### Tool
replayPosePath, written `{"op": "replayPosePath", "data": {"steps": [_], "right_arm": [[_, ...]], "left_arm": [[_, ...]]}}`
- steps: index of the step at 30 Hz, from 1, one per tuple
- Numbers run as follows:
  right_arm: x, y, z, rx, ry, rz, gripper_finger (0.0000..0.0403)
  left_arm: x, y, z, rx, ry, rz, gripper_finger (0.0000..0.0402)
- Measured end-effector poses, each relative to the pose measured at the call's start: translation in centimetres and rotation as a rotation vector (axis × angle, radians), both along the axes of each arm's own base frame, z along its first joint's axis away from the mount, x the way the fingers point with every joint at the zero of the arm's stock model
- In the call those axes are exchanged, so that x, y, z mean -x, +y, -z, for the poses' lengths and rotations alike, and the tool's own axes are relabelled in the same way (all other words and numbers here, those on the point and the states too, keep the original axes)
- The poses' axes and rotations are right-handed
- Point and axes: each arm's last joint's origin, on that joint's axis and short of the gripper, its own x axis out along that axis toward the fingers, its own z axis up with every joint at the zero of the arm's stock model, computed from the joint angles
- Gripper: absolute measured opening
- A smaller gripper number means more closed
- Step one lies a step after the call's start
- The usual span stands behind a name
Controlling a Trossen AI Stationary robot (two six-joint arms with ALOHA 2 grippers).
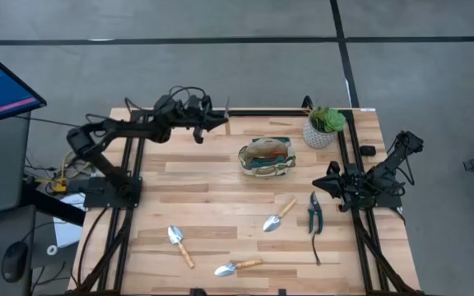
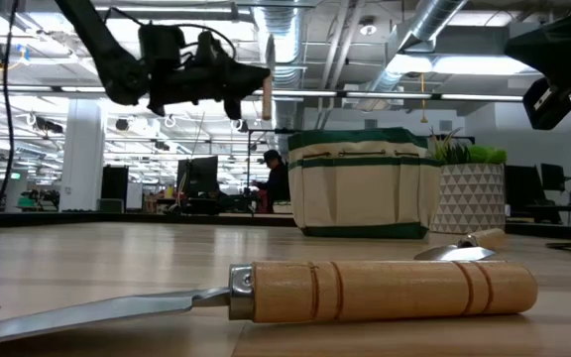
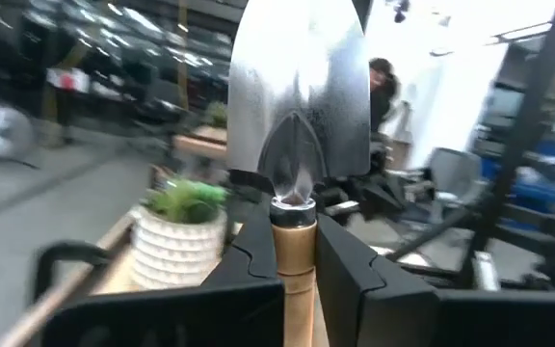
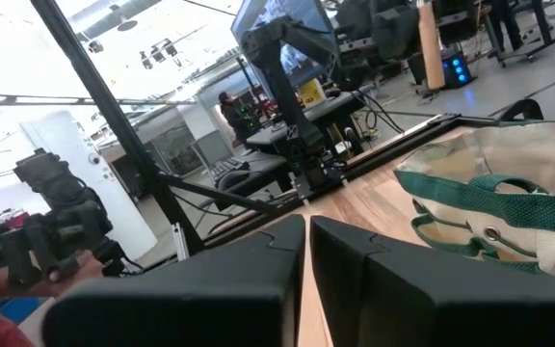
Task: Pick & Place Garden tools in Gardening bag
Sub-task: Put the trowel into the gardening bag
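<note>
Left gripper [image 1: 220, 123] is clamped tight on the light wooden handle of a silver-headed hand trowel [image 3: 299, 116], held up off the tabletop near the far edge, toward the far-left part. In the left wrist view the fingers [image 3: 249, 260] pinch the handle just below the metal collar, blade pointing away from the wrist. In the low view the handle [image 2: 266, 97] hangs roughly upright.

Beige fabric gardening bag [image 1: 267, 156] with dark green trim sits mid-table toward the far-right part, mouth up, just beside the white pot with green plant [image 1: 322, 127] at the far-right corner. The bag lies to the robot's right of the held trowel and nearer the front edge, clearly apart. My read: the carry has to go sideways to the right until over the mouth, then lower the trowel, long axis near vertical.

Right gripper [image 1: 329, 182] rests at the right edge, jaws closed on nothing, close to the bag and near the dark-handled pruning shears [image 1: 313, 212].

Left on the table toward the front edge: three wooden-handled trowels [image 1: 179, 244] [image 1: 239, 266] [image 1: 280, 215].
</note>
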Motion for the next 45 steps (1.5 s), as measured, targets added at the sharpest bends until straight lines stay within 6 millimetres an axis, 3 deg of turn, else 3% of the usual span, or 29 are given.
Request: {"op": "replayPosePath", "data": {"steps": [5,16,26,29,35,40,45], "right_arm": [[0.0,0.0,0.0,0.0,0.0,-0.001,0.0016],[0.0,0.0,0.0,0.001,0.0,-0.002,0.0019],[0.0,0.0,0.0,0.001,0.0,-0.002,0.002],[0.0,0.0,0.0,0.001,0.0,-0.002,0.0022],[0.0,0.0,0.0,0.001,0.0,-0.002,0.002],[0.0,0.0,0.0,0.001,0.0,-0.002,0.0017],[0.0,0.0,0.0,0.005,0.002,0.009,0.0017]], "left_arm": [[-0.4,1.1,0.2,0.124,0.068,-0.007,0.0008],[-1.5,0.7,-3.6,0.003,-0.017,0.069,0.0008],[-2.1,0.7,-4.5,0.256,0.015,0.106,0.0008],[-2.2,0.7,-5.2,0.411,-0.006,0.088,0.0008],[-3.1,-1.1,-5.1,0.783,0.099,0.201,0.0008],[-3.3,-3.9,-6.4,0.836,0.193,0.335,0.0008],[-2.2,-6.2,-8.9,0.832,0.185,0.409,0.0008]]}}
